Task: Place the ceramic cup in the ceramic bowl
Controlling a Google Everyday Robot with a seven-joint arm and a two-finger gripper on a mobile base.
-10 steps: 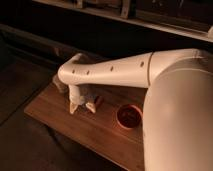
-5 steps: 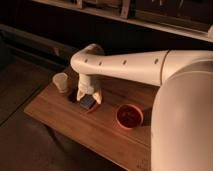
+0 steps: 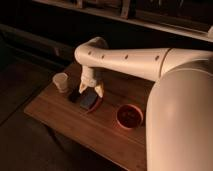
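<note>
Gaping wide over the flat red-edged object (image 3: 89, 102), the jaws grip nothing, near the ceramic cup (image 3: 61, 82).

The cream-white ceramic cup (image 3: 61, 82) stands upright at the left end of the worktop (image 3: 55, 114). The red-orange ceramic bowl (image 3: 129, 116) sits well apart. The pincer (image 3: 89, 95) hangs between them, spread wide.

Wooden table (image 3: 60, 116): gripper (image 3: 88, 93) hangs tips-down, fingers spread, well above a flat red-edged object (image 3: 89, 104) near the table's middle, ceramic cup (image 3: 61, 82) upright at its 10 o'clock, close but apart, ceramic bowl (image 3: 129, 116) at its 4 o'clock, well apart from the cup.
</note>
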